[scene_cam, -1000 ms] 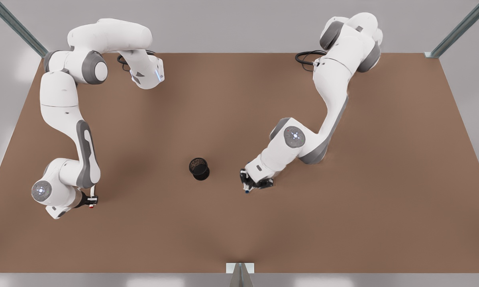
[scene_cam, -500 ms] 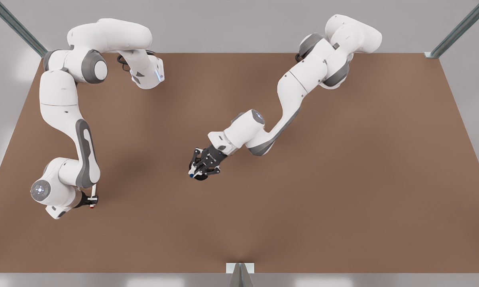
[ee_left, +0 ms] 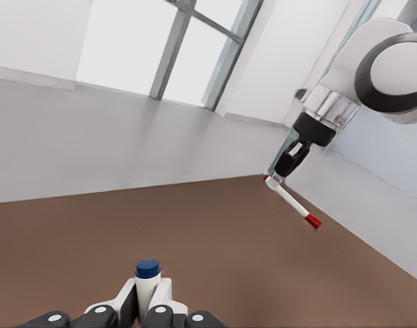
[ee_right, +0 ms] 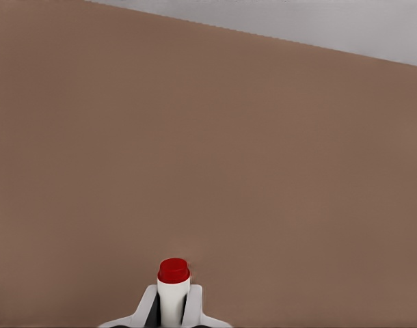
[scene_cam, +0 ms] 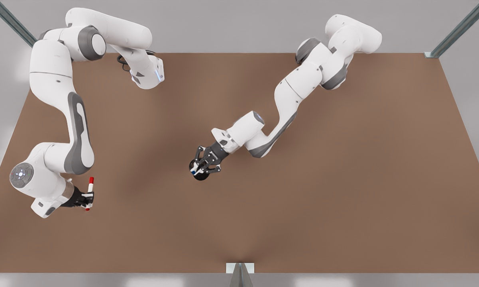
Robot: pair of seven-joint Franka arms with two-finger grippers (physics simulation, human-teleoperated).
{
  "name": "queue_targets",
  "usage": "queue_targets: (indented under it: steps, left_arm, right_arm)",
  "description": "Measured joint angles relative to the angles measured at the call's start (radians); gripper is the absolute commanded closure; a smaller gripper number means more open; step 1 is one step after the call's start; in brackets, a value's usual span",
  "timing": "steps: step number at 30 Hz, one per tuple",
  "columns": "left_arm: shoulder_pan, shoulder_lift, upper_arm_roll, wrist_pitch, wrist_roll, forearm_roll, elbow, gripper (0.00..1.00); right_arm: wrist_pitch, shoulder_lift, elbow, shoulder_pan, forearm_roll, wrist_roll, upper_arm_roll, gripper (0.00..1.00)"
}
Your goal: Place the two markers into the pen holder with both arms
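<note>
- The left gripper (scene_cam: 201, 169), on the arm at the front view's right, was hanging right over the black mesh pen holder (scene_cam: 200, 176) mid-table, fingers clamped on the blue-capped marker (ee_left: 148, 277).
- In the left wrist view that marker stood between the fingertips (ee_left: 124, 297) with its blue cap pointing up. From the front view its long axis looked roughly in line with the cup's opening, though I couldn't tell if the tip was inside the rim yet.
- So the thing that mattered here was straight down: the holder sat under the left gripper, partly hidden by it. My guess was a lower-and-release came next, and any sideways offset could catch the rim.
- The right gripper (scene_cam: 85, 198), near the front view's left edge, was closed on the red-capped marker (scene_cam: 89, 192), holding it off the brown table (scene_cam: 343, 179) by one end of the barrel.
- That one was well apart from the holder, so the left arm was clearly the nearer one, and the right probably had to wait its turn before swinging across.
</note>
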Motion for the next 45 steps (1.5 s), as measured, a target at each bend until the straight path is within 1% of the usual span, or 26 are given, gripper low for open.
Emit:
queue_targets:
  steps: [2, 4, 5, 6, 9, 10, 11, 13, 15, 16, 18, 19, 21, 22, 24, 25, 26, 28, 29, 32, 34, 35, 37, 39, 40, 45]
  left_arm:
    - [-0.001, 0.013, 0.005, 0.014, 0.006, 0.012, 0.0, 0.79]
    - [-0.011, 0.029, 0.007, 0.025, 0.011, 0.018, 0.0, 0.79]
    - [-0.016, 0.034, 0.008, 0.029, 0.013, 0.02, 0.0, 0.58]
    - [-0.02, 0.037, 0.008, 0.031, 0.014, 0.024, -0.003, 0.0]
    - [-0.023, 0.034, 0.007, 0.038, 0.014, 0.041, -0.008, 0.0]
    - [-0.01, 0.026, 0.005, 0.034, 0.014, 0.045, -0.009, 0.0]
    - [0.041, 0.008, -0.022, 0.008, 0.015, 0.061, -0.008, 0.0]
    - [0.261, -0.011, -0.2, -0.104, 0.017, 0.11, -0.006, 0.0]
    - [0.536, -0.053, -0.382, -0.324, 0.019, 0.132, -0.005, 0.0]
    - [0.653, -0.098, -0.435, -0.471, 0.02, 0.139, -0.003, 0.0]
    - [0.852, -0.251, -0.473, -0.788, 0.022, 0.148, 0.001, 0.0]
    - [0.921, -0.331, -0.479, -0.94, 0.023, 0.164, 0.002, 0.0]
    - [0.999, -0.469, -0.48, -1.207, 0.024, 0.198, 0.002, 0.0]
    - [0.978, -0.549, -0.411, -1.318, 0.025, 0.189, 0.0, 0.0]
    - [0.797, -0.73, -0.104, -1.493, 0.027, 0.092, -0.041, 0.0]
    - [0.704, -0.794, 0.023, -1.561, 0.028, 0.055, -0.064, 0.0]
    - [0.647, -0.838, 0.097, -1.62, 0.028, 0.027, -0.084, 0.0]
    - [0.546, -0.93, 0.248, -1.703, 0.039, -0.043, -0.178, 0.0]
    - [0.529, -0.951, 0.285, -1.734, 0.046, -0.069, -0.202, 0.0]
    - [0.526, -0.951, 0.316, -1.801, 0.063, -0.113, -0.216, 0.0]
    - [0.52, -0.939, 0.32, -1.831, 0.072, -0.128, -0.217, 0.0]
    - [0.517, -0.932, 0.32, -1.842, 0.077, -0.133, -0.218, 0.0]
    - [0.512, -0.923, 0.321, -1.86, 0.086, -0.14, -0.218, 0.0]
    - [0.51, -0.915, 0.321, -1.873, 0.093, -0.145, -0.218, 0.0]
    - [0.51, -0.911, 0.321, -1.879, 0.097, -0.146, -0.218, 0.0]
    - [0.503, -0.895, 0.319, -1.899, 0.112, -0.149, -0.218, 0.0]
  right_arm:
    - [-0.002, -0.017, 0.0, 0.0, 0.016, 0.0, 0.014, 0.79]
    - [0.0, -0.028, 0.0, -0.012, 0.028, 0.001, 0.049, 0.79]
    - [0.002, -0.032, 0.001, -0.025, 0.032, 0.001, 0.072, 0.79]
    - [0.005, -0.036, 0.001, -0.035, 0.035, 0.001, 0.093, 0.79]
    - [0.017, -0.043, 0.0, -0.075, 0.04, 0.001, 0.162, 0.79]
    - [0.023, -0.043, -0.003, -0.088, 0.042, 0.001, 0.181, 0.79]
    - [0.031, -0.043, -0.011, -0.102, 0.042, 0.001, 0.205, 0.79]
    - [0.053, -0.043, -0.027, -0.123, 0.043, 0.001, 0.253, 0.79]
    - [0.078, -0.043, -0.033, -0.128, 0.043, 0.0, 0.303, 0.79]
    - [0.094, -0.043, -0.036, -0.128, 0.042, -0.001, 0.334, 0.79]
    - [0.132, -0.041, -0.043, -0.119, 0.035, -0.002, 0.392, 0.79]
    - [0.163, -0.039, -0.062, -0.105, 0.024, -0.003, 0.422, 0.79]
    - [0.244, -0.039, -0.125, -0.09, 0.008, -0.006, 0.483, 0.79]
    - [0.292, -0.037, -0.154, -0.087, 0.002, -0.008, 0.514, 0.79]
    - [0.387, -0.027, -0.177, -0.069, -0.004, -0.011, 0.55, 0.79]
    - [0.435, -0.019, -0.18, -0.055, -0.007, -0.013, 0.561, 0.79]
    - [0.483, -0.011, -0.185, -0.039, -0.009, -0.015, 0.566, 0.79]
    - [0.589, 0.009, -0.215, -0.01, -0.012, -0.019, 0.571, 0.79]
    - [0.654, 0.024, -0.243, 0.002, -0.014, -0.02, 0.571, 0.79]
    - [0.825, 0.062, -0.287, 0.025, -0.045, -0.02, 0.57, 0.79]
    - [0.935, 0.046, -0.359, 0.018, -0.065, -0.018, 0.571, 0.79]
    - [0.984, 0.011, -0.408, 0.011, -0.073, -0.016, 0.572, 0.79]
    - [1.077, -0.048, -0.517, -0.034, -0.084, -0.011, 0.603, 0.79]
    - [1.158, -0.08, -0.605, -0.108, -0.096, -0.006, 0.665, 0.79]
    - [1.196, -0.097, -0.641, -0.124, -0.101, -0.003, 0.681, 0.79]
    - [1.322, -0.163, -0.723, -0.109, -0.108, 0.01, 0.702, 0.79]
